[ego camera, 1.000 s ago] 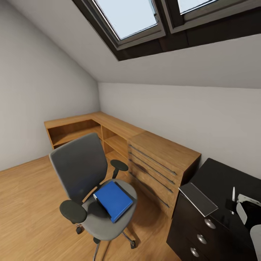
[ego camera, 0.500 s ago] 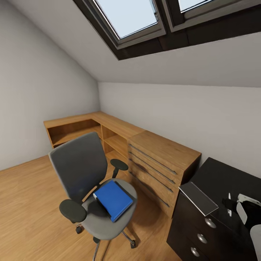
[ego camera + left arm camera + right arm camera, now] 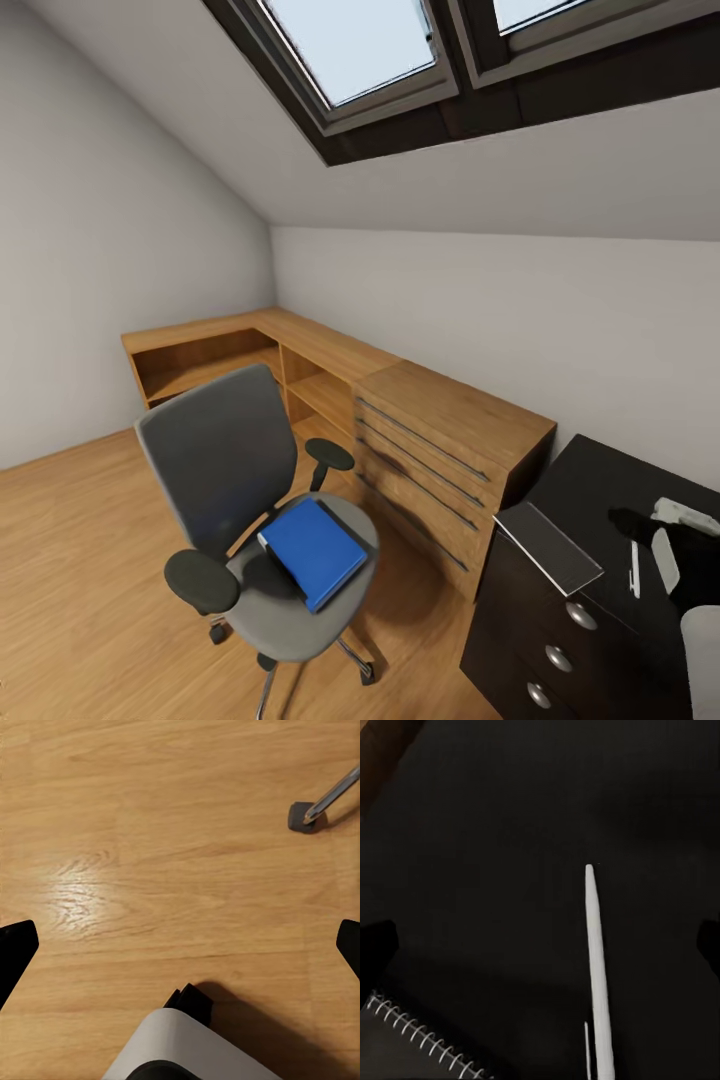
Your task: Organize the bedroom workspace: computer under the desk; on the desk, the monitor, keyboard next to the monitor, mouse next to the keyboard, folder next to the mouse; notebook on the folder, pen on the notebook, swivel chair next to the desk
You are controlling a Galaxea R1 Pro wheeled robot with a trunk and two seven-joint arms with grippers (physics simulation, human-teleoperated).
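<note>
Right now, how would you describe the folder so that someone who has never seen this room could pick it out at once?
Start at the grey swivel chair standing on the wooden floor in front of the light wooden cabinet. The folder lies flat on its seat, between the two black armrests. It is the one bright blue thing in the room, with a dark spine edge.

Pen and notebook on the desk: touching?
Apart. The right wrist view shows the pen lying on the black desk, with a strip of bare desktop between it and the spiral-bound notebook in the corner.
</note>
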